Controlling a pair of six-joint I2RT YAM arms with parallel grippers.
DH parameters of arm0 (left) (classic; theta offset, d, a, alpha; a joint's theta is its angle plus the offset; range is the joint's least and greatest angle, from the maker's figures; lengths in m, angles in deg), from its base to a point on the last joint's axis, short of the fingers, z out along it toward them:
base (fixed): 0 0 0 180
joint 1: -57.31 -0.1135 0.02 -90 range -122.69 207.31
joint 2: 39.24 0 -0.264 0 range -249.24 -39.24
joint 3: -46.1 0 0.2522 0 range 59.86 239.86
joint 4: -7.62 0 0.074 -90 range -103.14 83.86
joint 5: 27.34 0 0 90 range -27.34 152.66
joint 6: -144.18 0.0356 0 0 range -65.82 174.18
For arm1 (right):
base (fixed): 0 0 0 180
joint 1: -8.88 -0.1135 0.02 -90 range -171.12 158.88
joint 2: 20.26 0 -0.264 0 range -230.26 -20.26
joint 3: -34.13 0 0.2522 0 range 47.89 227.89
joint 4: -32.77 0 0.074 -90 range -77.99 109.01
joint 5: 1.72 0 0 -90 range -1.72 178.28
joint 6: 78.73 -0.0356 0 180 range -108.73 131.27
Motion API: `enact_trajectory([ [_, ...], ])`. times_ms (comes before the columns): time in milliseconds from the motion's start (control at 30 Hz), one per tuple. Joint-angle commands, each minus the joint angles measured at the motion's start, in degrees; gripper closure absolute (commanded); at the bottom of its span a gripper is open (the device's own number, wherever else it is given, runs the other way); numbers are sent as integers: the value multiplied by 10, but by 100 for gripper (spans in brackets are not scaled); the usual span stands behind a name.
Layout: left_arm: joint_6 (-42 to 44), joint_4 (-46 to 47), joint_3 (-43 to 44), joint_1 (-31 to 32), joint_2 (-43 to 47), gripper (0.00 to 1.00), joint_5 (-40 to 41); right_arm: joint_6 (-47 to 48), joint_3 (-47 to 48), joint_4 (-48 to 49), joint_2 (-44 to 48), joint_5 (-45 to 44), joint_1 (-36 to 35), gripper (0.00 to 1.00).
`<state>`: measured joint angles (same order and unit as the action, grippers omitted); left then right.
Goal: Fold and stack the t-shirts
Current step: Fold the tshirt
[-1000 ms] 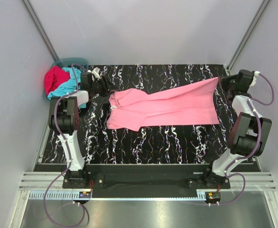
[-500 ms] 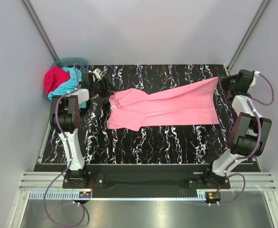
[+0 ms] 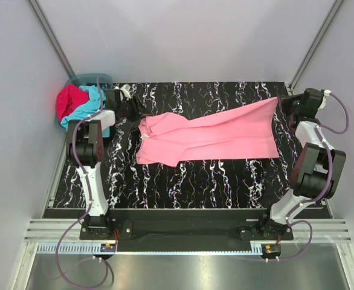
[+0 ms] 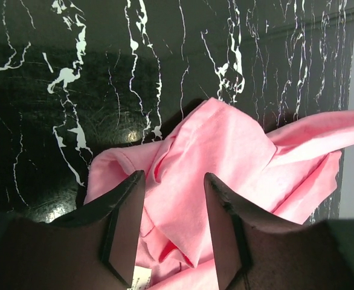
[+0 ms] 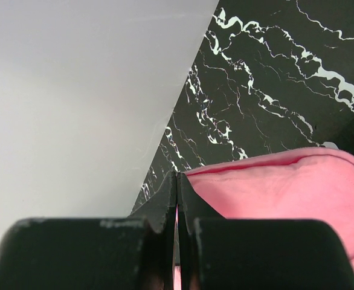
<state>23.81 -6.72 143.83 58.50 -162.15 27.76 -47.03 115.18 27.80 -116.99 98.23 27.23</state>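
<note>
The light pink t-shirt (image 3: 213, 136) lies stretched across the black marble table (image 3: 195, 181). My right gripper (image 3: 284, 103) is shut on its far right corner; in the right wrist view the fingers (image 5: 177, 175) pinch the pink hem (image 5: 273, 187). My left gripper (image 3: 135, 115) is open at the shirt's bunched left end. In the left wrist view its jaws (image 4: 174, 178) stand apart over the pink folds (image 4: 225, 151), near the white neck label (image 4: 142, 279). The turquoise t-shirt (image 3: 92, 99) and the crimson t-shirt (image 3: 68, 101) lie heaped at the far left.
A teal plastic basket (image 3: 87, 78) holds the turquoise and crimson shirts at the table's far left corner. Grey walls (image 3: 183, 42) close in the back and both sides. The table's near half in front of the pink shirt is bare marble.
My left arm has shifted slightly to the right. The pink t-shirt and my right arm have not moved.
</note>
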Motion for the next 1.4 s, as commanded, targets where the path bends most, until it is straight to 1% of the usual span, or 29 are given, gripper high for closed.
enact_trajectory([
  [0, 12, 7, 23, 4, -8, 53, 3, -2, 23, 32, -4, 2, 3, 100],
  [200, 17, 7, 23, 7, -12, 55, 3, -3, 23, 33, -5, 2, 3, 100],
  [300, 18, 6, 24, 8, -11, 58, 2, -3, 23, 33, -5, 3, 3, 100],
  [333, 19, 7, 24, 10, -11, 63, 3, -4, 23, 33, -5, 2, 3, 100],
  [400, 20, -5, 23, 12, -8, 68, 4, -5, 22, 33, -6, 2, 3, 100],
  [433, 22, -6, 23, 13, -8, 74, 4, -5, 22, 33, -7, 3, 3, 100],
  [533, 25, -9, 23, 14, -7, 86, 5, -6, 21, 35, -7, 4, 3, 100],
  [567, 25, -8, 22, 14, -5, 95, 5, -7, 21, 35, -7, 5, 3, 100],
  [633, 25, -8, 21, 14, 0, 100, 4, -7, 21, 36, -8, 4, 3, 100],
  [800, 25, -8, 23, 14, 15, 100, 6, -7, 20, 41, -13, 10, 3, 100],
  [933, 19, -5, 32, 14, 44, 100, 7, -7, 20, 44, -19, 14, 3, 100],
  [1167, 13, -20, 90, 14, 102, 100, 10, -7, 21, 47, -29, 16, 2, 100],
  [1200, 15, -22, 106, 14, 108, 100, 10, -7, 21, 48, -29, 17, 2, 100],
  [1367, 15, -32, 131, 14, 127, 100, 7, -8, 24, 53, -37, 22, 2, 100],
])
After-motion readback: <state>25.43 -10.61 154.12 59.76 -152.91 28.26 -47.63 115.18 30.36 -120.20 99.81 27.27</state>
